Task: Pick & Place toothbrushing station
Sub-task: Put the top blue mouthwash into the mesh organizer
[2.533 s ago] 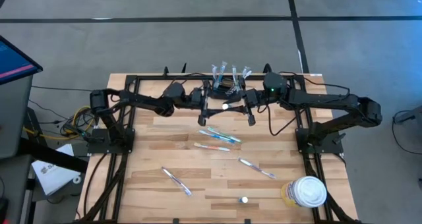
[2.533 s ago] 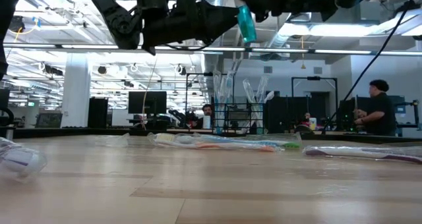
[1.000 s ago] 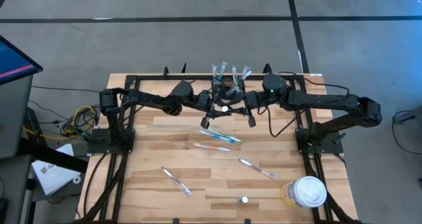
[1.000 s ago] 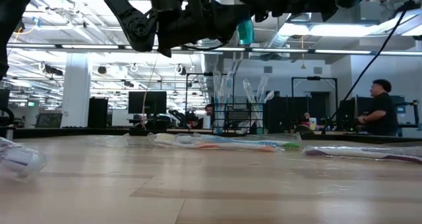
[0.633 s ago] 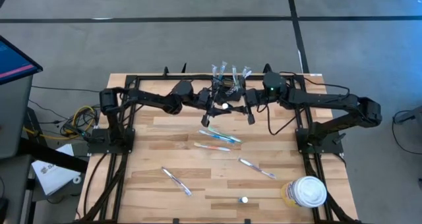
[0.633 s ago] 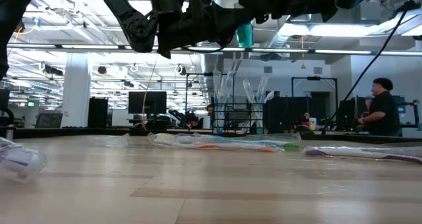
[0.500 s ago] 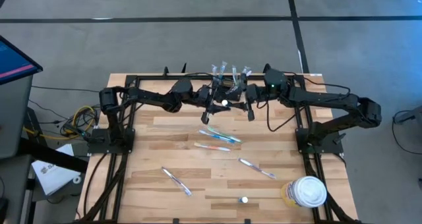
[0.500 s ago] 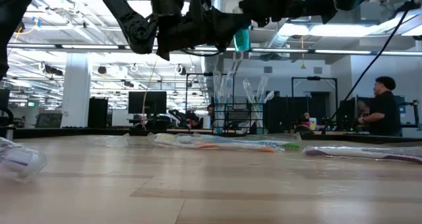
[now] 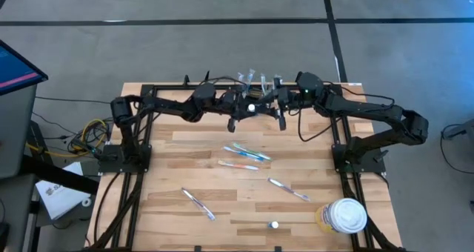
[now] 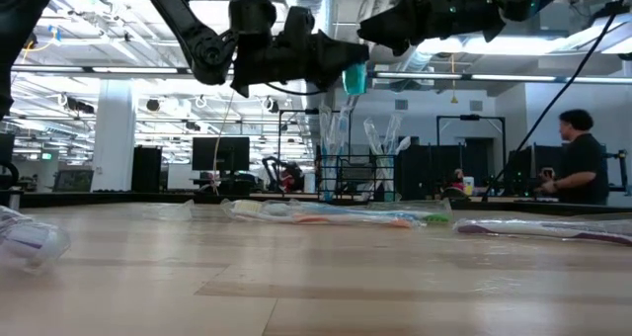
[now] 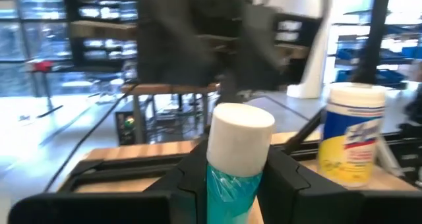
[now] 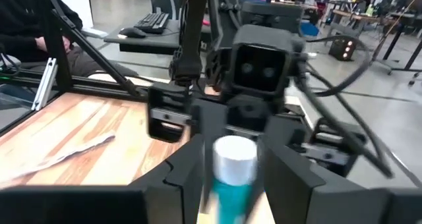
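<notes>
A teal tube with a white cap (image 10: 354, 77) hangs high above the far middle of the table, with my left gripper (image 9: 246, 108) shut on it. My right gripper (image 9: 272, 105) faces it from the right. Its fingers are open and stand either side of the cap (image 12: 234, 150). In the low view it sits above the tube and apart from it. The toothbrushing station (image 10: 357, 173), a small black mesh box with wrapped brushes standing in it, rests on the table's far edge, below and behind both grippers. In the high view the arms partly cover the station (image 9: 257, 89). My left gripper pinches the tube's teal body (image 11: 231, 191) between its two fingers, just below the white cap (image 11: 241, 135). The tube stands upright across the fingers and its cap end sticks out above them. It is lifted well clear of the table.
Several wrapped toothbrushes lie on the wood: three near the middle (image 9: 248, 152), one toward the right (image 9: 289, 189), one near the front left (image 9: 198, 204). A small cap (image 9: 275, 224) and a white-lidded tub (image 9: 344, 215) sit at the front right. People (image 10: 578, 158) are beyond the table.
Both grippers have moved toward the table's far edge, over the station. The tube stood up between the two grippers. It now hangs lower at my left gripper and has come apart from my right one.
</notes>
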Action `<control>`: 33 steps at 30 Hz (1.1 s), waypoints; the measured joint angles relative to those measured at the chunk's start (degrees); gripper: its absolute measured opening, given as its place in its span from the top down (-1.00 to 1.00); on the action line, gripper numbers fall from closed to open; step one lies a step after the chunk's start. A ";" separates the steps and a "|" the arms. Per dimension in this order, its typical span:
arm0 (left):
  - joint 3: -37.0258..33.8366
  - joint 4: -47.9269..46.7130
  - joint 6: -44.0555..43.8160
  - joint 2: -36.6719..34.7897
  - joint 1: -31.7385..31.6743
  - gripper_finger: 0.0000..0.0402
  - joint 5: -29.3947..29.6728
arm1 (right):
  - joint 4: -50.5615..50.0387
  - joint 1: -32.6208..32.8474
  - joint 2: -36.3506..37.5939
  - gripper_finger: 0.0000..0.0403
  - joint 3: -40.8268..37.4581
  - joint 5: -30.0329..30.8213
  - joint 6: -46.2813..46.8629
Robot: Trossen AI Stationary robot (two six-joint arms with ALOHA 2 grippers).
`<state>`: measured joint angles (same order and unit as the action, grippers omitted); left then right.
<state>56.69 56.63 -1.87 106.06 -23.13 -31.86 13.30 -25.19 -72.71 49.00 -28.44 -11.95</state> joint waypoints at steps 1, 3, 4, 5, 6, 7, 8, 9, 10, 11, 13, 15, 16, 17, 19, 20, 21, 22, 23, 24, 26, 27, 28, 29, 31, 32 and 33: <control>0.00 -0.32 0.08 0.00 -0.30 0.59 0.86 | -0.24 0.00 0.00 0.37 0.00 -0.01 0.00; 0.00 -0.54 0.72 0.00 -0.82 0.59 2.60 | -0.51 0.00 0.00 0.39 0.01 -0.03 0.01; 0.00 -0.93 1.54 0.00 -0.96 0.59 3.80 | -0.49 0.00 0.00 0.40 -0.01 -0.01 0.00; 0.00 -1.48 2.10 0.00 -0.97 0.59 5.33 | -0.48 0.00 0.00 0.41 -0.01 -0.03 0.01; 0.00 -1.69 2.80 0.01 -0.97 0.59 6.84 | -0.48 0.00 0.00 0.42 0.02 -0.03 0.01; -0.01 -1.62 3.13 0.00 -0.95 0.59 8.28 | -0.50 0.00 0.00 0.42 -0.01 -0.03 0.01; -0.01 -1.41 3.53 0.00 -0.86 0.59 9.54 | -0.48 0.00 0.00 0.42 -0.01 -0.03 0.01; -0.02 -1.33 4.23 0.00 -0.82 0.59 10.87 | -0.47 0.00 0.01 0.42 -0.01 -0.03 0.01; 0.00 -1.44 4.98 0.00 -0.79 0.59 11.92 | -0.48 0.01 0.00 0.42 0.01 -0.03 0.01; 0.00 -1.49 5.91 0.00 -0.79 0.59 12.91 | -0.48 0.03 0.00 0.42 0.00 -0.03 0.01; 0.00 -1.33 6.42 0.00 -0.92 0.59 14.55 | -0.46 0.04 0.00 0.42 0.00 -0.03 0.01; 0.58 -1.16 6.49 0.67 -1.29 0.59 14.88 | -0.46 0.04 0.00 0.42 -0.01 -0.03 0.01; 1.15 -1.36 6.34 1.25 -1.55 0.59 14.97 | -0.46 0.04 0.00 0.42 0.02 -0.03 0.01; 1.91 -1.29 6.20 2.10 -1.82 0.59 14.99 | -0.44 0.04 0.00 0.42 -0.01 -0.03 0.01; 4.13 -1.19 5.88 4.50 -2.21 0.59 15.16 | -0.45 0.09 0.00 0.42 0.01 -0.03 0.01; 5.25 -1.28 5.36 5.86 -2.41 0.59 15.19 | -0.46 0.11 0.00 0.42 0.02 -0.03 0.01; 6.36 -1.61 4.37 7.11 -2.59 0.59 15.23 | -0.48 0.26 0.00 0.42 0.00 -0.02 0.01; 7.62 -1.50 3.59 8.54 -2.73 0.59 15.46 | -0.55 0.43 0.00 0.42 0.02 -0.02 0.00; 8.75 -1.46 3.03 9.61 -2.93 0.59 15.68 | -0.73 0.42 0.00 0.42 0.02 -0.02 0.01; 9.41 -1.45 2.81 10.41 -3.22 0.59 15.75 | -0.88 0.45 0.00 0.42 0.01 -0.02 -0.01; 10.47 -1.22 2.68 11.84 -3.82 0.59 16.79 | -1.13 0.48 0.02 0.42 0.02 -0.03 -0.01; 10.60 -1.29 2.39 12.27 -4.15 0.59 17.51 | -1.22 0.48 0.02 0.42 0.02 -0.03 -0.02; 10.63 -1.53 1.45 12.61 -4.55 0.59 18.13 | -1.37 0.46 0.02 0.42 0.02 -0.02 -0.16; 10.72 -1.51 0.63 12.90 -5.06 0.59 18.39 | -1.38 0.46 0.02 0.42 0.02 -0.02 -0.33; 10.65 -1.51 -1.53 12.97 -5.83 0.58 18.59 | -1.31 0.37 0.02 0.42 0.00 -0.01 -0.53; 10.54 -1.10 -1.72 13.17 -6.10 0.58 18.63 | -1.30 0.31 0.02 0.42 0.01 -0.01 -0.65; 10.56 -0.81 -1.80 13.46 -6.35 0.58 18.91 | -1.29 0.28 0.02 0.42 0.02 -0.01 -0.67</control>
<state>67.24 55.82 -3.67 119.52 -29.48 -12.95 12.01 -24.91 -72.69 49.01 -28.45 -12.62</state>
